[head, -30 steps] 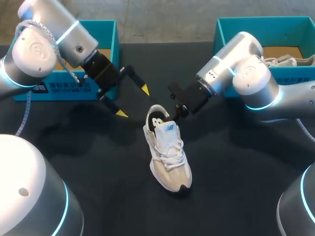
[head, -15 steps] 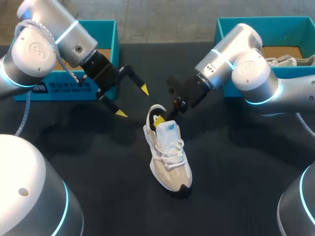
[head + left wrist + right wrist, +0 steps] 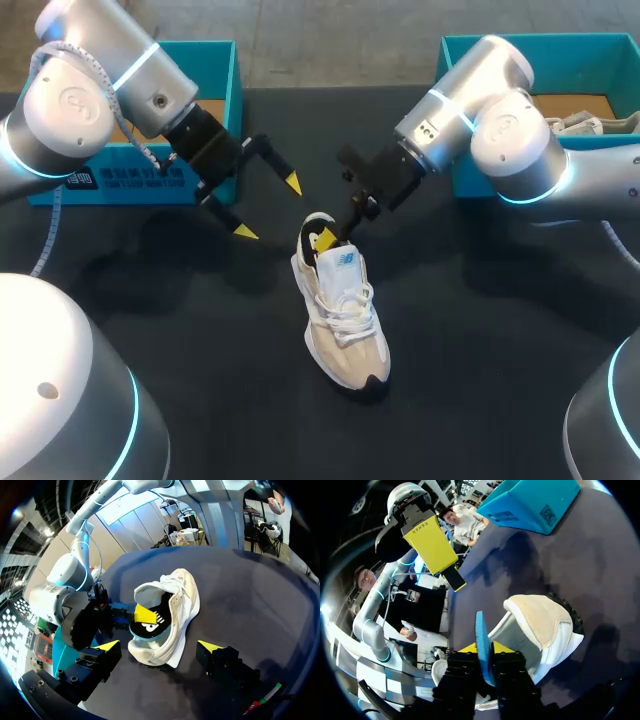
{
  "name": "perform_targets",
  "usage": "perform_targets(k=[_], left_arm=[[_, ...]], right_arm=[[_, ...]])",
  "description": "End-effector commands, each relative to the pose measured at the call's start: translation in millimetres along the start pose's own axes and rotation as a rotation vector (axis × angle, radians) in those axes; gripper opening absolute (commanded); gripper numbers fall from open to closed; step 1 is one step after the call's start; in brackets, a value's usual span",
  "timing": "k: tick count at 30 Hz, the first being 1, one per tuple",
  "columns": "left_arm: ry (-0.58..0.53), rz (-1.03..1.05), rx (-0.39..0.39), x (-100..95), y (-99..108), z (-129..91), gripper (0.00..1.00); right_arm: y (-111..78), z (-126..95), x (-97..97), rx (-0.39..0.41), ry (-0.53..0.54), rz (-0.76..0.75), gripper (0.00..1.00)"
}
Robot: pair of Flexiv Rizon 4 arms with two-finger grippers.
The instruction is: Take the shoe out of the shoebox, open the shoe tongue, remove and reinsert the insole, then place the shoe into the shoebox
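A white and beige shoe (image 3: 342, 315) lies on the dark table with its heel toward the far side. My right gripper (image 3: 328, 240) has its yellow tips in the heel opening. In the right wrist view this gripper (image 3: 486, 655) is shut on a thin blue insole (image 3: 482, 635) standing on edge between its fingers, with the shoe (image 3: 545, 625) just ahead. My left gripper (image 3: 270, 207) hangs open to the left of the heel, apart from it. In the left wrist view the shoe (image 3: 175, 605) lies ahead of the open left gripper (image 3: 159, 647), and a yellow right fingertip (image 3: 146, 614) shows inside it.
A blue shoebox (image 3: 222, 62) stands at the back left behind my left arm. A second blue box (image 3: 470, 50) at the back right holds another shoe (image 3: 580, 122). Dark table (image 3: 200, 330) surrounds the shoe in front and at both sides.
My right gripper has moved left and down from beside the heel into the shoe's opening and closed on the insole. The left arm and the shoe have stayed put.
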State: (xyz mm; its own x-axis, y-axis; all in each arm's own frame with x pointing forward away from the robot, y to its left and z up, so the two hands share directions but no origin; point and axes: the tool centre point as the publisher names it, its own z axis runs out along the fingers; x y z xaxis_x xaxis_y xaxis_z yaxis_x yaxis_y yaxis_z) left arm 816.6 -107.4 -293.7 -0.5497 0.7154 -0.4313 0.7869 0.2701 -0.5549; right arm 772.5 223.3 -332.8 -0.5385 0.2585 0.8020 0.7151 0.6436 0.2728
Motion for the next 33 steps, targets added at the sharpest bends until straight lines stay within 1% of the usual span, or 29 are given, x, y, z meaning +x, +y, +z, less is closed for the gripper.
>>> perform_targets(k=[1, 5, 9, 19, 20, 23, 24, 28, 33], left_arm=[[0.001, 0.001, -0.003, 0.0, -0.6, -1.2, 1.00], [0.000, 0.001, -0.006, -0.8, -1.0, -2.3, 1.00], [-0.003, 0.001, -0.009, -1.1, -1.3, -2.5, 1.00], [-0.004, -0.003, -0.016, -1.1, -3.2, -2.0, 1.00], [-0.003, -0.004, -0.016, -1.0, -3.2, -2.0, 1.00], [-0.004, -0.004, -0.017, -0.8, -3.2, -2.2, 1.00], [-0.004, -0.004, -0.018, -0.7, -2.9, -2.5, 1.00], [-0.006, -0.004, -0.018, -0.7, -1.9, -3.5, 1.00], [-0.006, -0.005, -0.017, 0.1, -0.7, -3.5, 1.00]], right_arm=[[6.2, 3.7, -7.9, 0.024, 0.020, -0.005, 0.00], [-1.1, 7.1, -8.9, 0.048, 0.032, 0.002, 0.00], [-11.2, 8.2, -8.1, 0.050, 0.038, 0.017, 0.00], [-15.6, 8.7, -7.7, 0.058, 0.046, 0.025, 0.01], [-14.9, 7.9, -7.4, 0.057, 0.044, 0.022, 0.15], [-11.8, 5.1, -5.6, 0.051, 0.031, 0.010, 0.29], [-10.4, 4.1, -4.6, 0.051, 0.028, 0.008, 0.35], [-5.0, 0.9, -0.8, 0.045, 0.008, -0.008, 0.44], [0.2, -1.4, 3.9, 0.041, -0.012, -0.021, 0.47]])
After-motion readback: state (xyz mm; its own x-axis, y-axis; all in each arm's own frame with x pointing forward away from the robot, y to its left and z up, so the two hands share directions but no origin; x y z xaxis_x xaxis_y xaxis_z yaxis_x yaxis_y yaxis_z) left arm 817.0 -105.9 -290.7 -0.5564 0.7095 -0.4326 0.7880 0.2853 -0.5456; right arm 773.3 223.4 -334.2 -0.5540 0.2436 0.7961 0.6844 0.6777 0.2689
